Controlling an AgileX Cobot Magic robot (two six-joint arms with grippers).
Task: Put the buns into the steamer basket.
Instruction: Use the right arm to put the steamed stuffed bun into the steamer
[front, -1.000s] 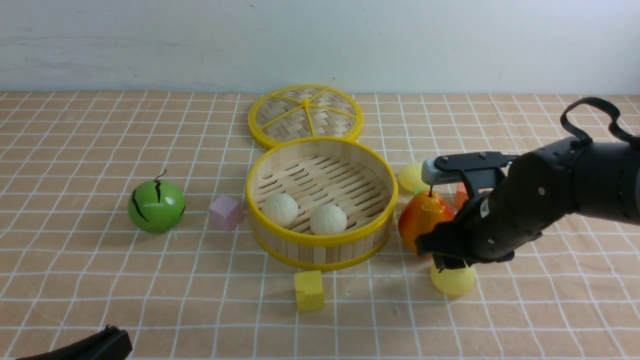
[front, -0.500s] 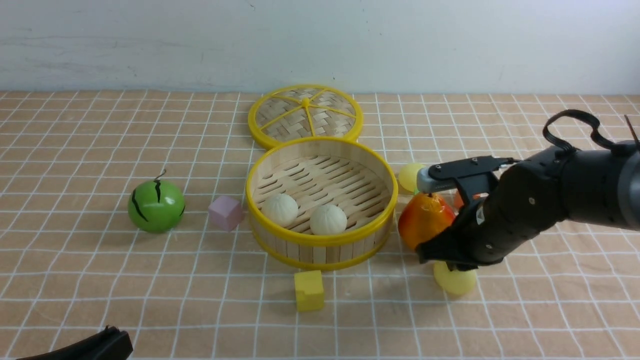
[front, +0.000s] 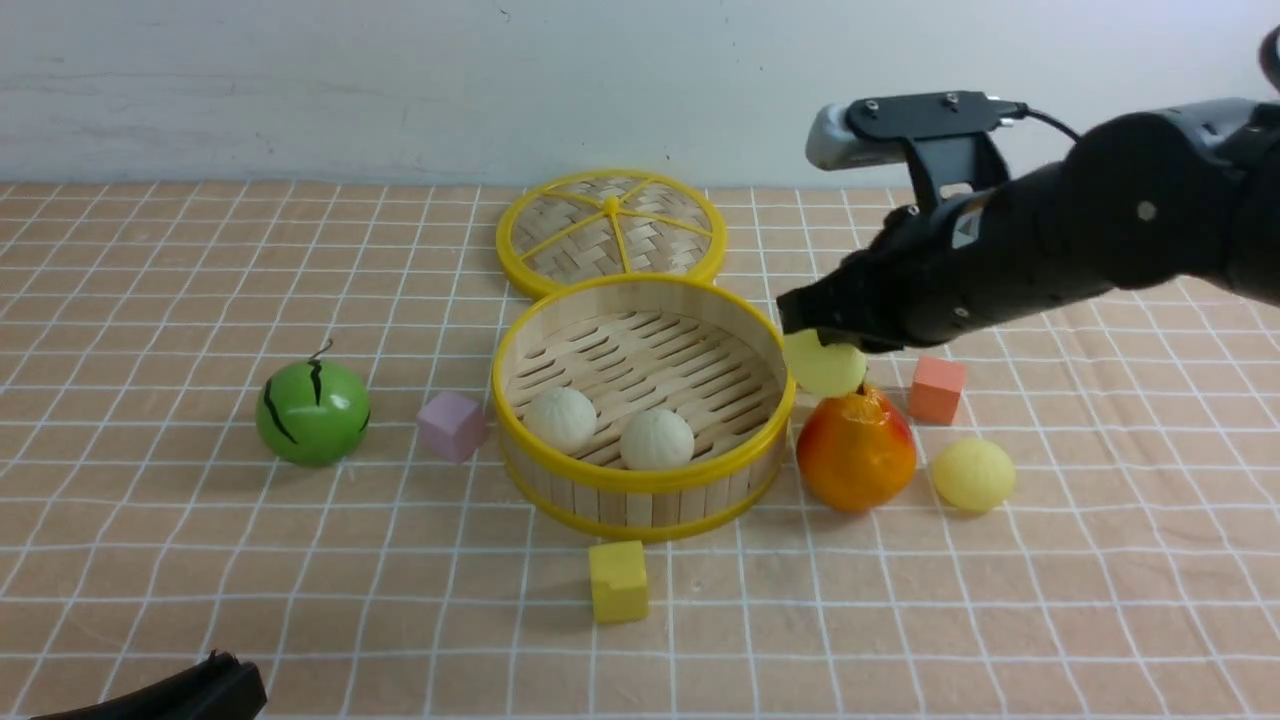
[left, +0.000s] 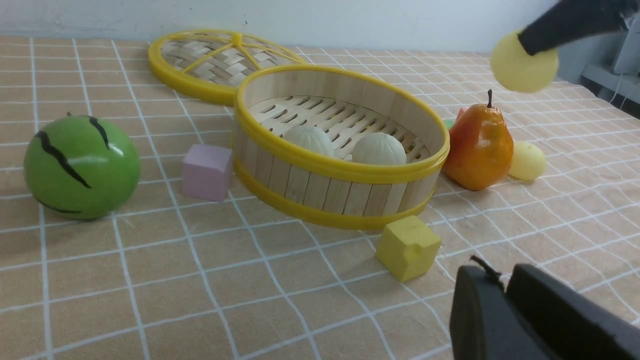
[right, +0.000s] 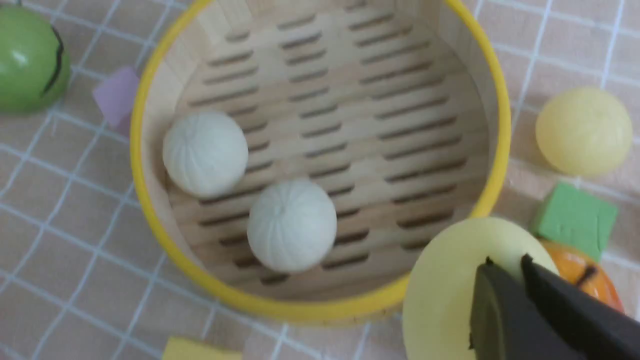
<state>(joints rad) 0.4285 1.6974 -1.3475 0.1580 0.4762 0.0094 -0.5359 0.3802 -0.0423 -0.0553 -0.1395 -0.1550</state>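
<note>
The steamer basket (front: 640, 478) stands mid-table with two off-white buns (front: 560, 418) (front: 656, 438) on its slatted floor. My right gripper (front: 822, 335) is shut on a pale yellow bun (front: 828, 368) and holds it in the air just outside the basket's right rim, above the pear; the right wrist view shows the gripper (right: 506, 265) on that bun (right: 450, 290). A second yellow bun (front: 973, 473) lies right of the pear. A third (right: 583, 131) lies beyond the basket's right side. My left gripper (left: 500, 275) is shut and empty, low at the near left.
An orange pear (front: 855, 450) stands against the basket's right side. The flat woven lid (front: 610, 230) lies behind the basket. A green striped ball (front: 312, 412) and pink cube (front: 452, 425) are left; a yellow cube (front: 618, 580) in front; orange cube (front: 937, 390) and green cube (right: 575, 217) right.
My right gripper has lifted the yellow bun from the table in front of the pear, moving up and to the left toward the basket's rim. The bun right of the pear is now uncovered.
</note>
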